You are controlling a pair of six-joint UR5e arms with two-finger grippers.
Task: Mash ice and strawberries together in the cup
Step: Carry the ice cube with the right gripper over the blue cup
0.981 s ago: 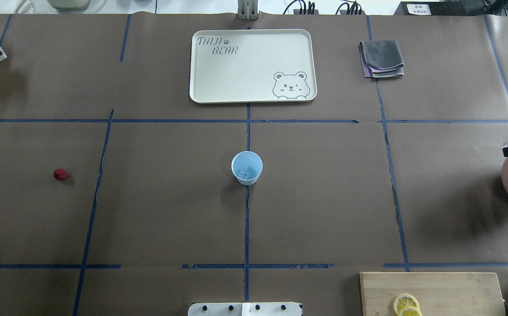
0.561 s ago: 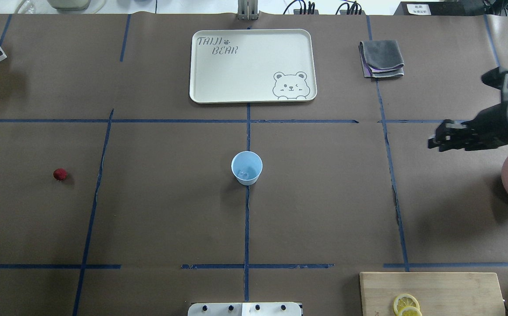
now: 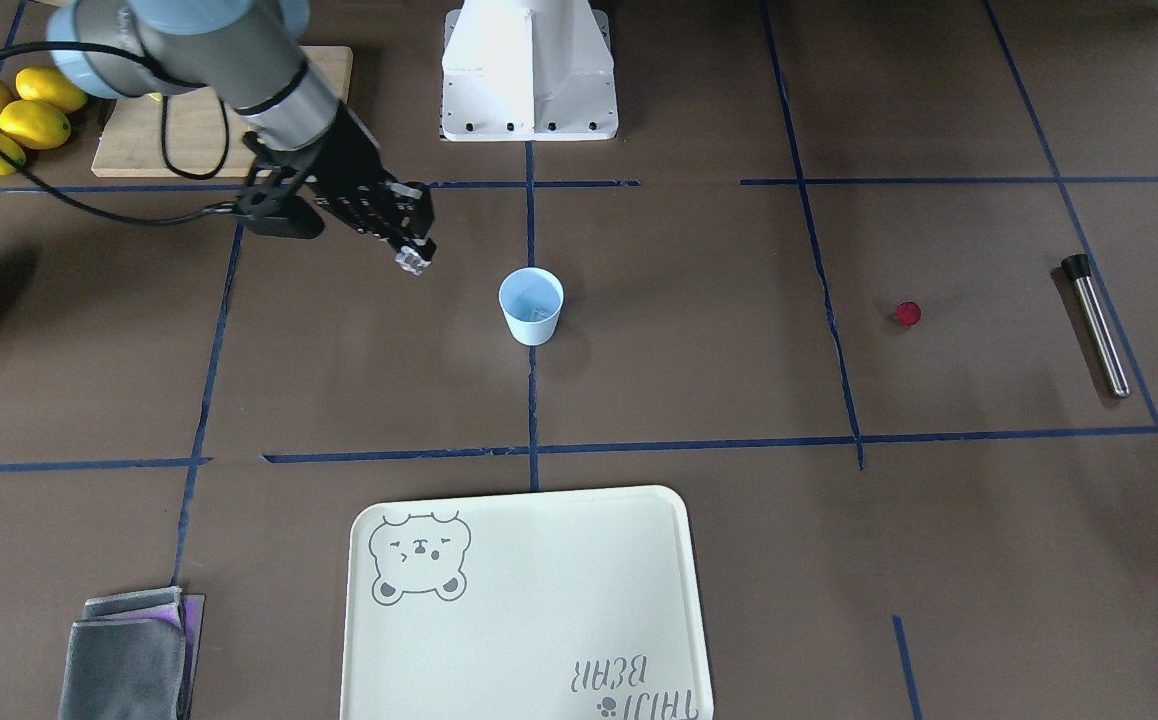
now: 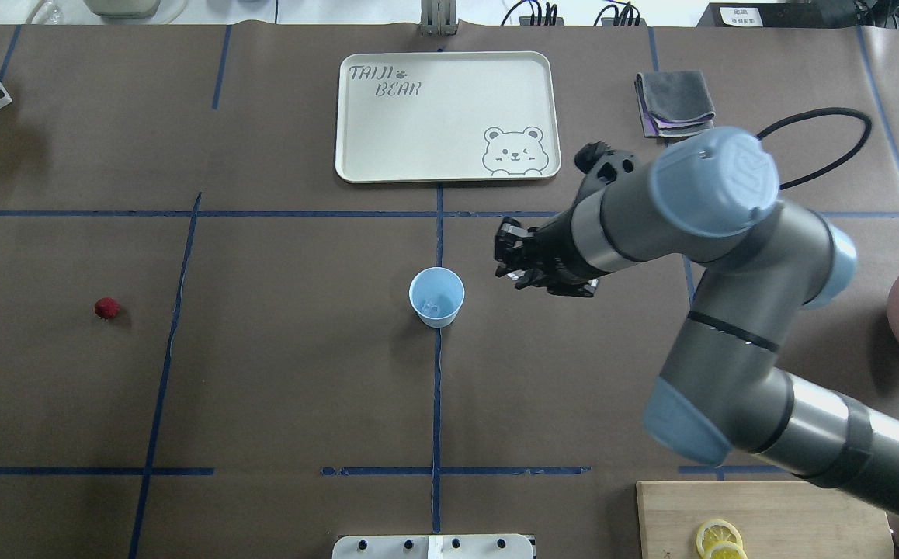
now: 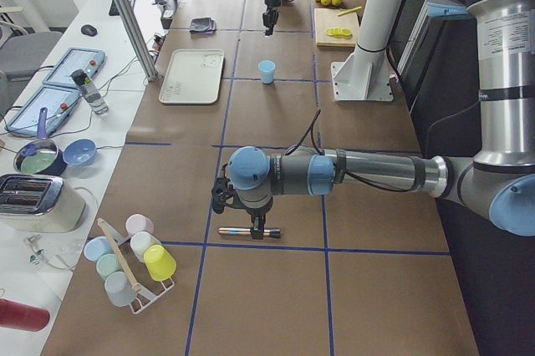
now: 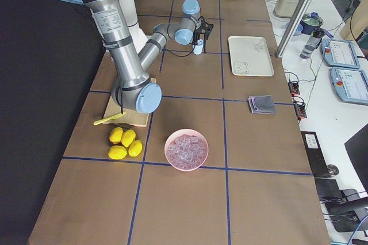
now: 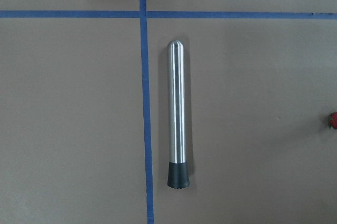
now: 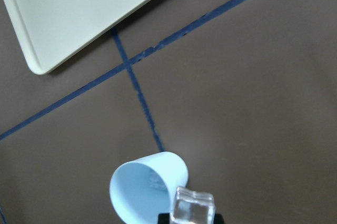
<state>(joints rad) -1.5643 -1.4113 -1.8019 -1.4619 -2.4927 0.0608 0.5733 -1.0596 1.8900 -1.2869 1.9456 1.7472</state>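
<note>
My right gripper (image 3: 415,252) is clamped on one ice cube (image 8: 194,206): a clear, glassy block with rounded edges, pinched between the black fingers. It hangs above the counter (image 4: 286,373), near the cup (image 4: 436,299) and off to its right, not over the mouth.

The cup is a small pale-blue plastic tumbler, tapered, with a smooth round rim, standing upright on a tape line. A few translucent bits of ice (image 4: 434,308) lie at its bottom. The strawberry (image 4: 106,308), a small matte red lump, sits alone on the counter, well apart on the cup's left.

My left gripper (image 5: 256,224) hangs over a muddler (image 7: 177,113), a polished steel rod with a domed tip and a black ribbed end, lying flat just beside a tape line. I cannot tell whether that gripper is open or closed.

The counter is covered in dull brown paper, marked into squares by blue tape (image 4: 436,388) that is frayed in places. On it lie a cream tray (image 4: 341,116) with rounded corners and a printed bear, a folded grey cloth (image 4: 675,101), a pink bowl (image 6: 184,168) heaped with ice chunks, four lemons (image 6: 123,143) and a pale wooden board (image 4: 760,512) with lemon slices (image 4: 717,537). At the counter's left end a wire rack (image 5: 125,260) holds pastel cups, and a white bench alongside carries a chrome toaster (image 5: 33,201).
</note>
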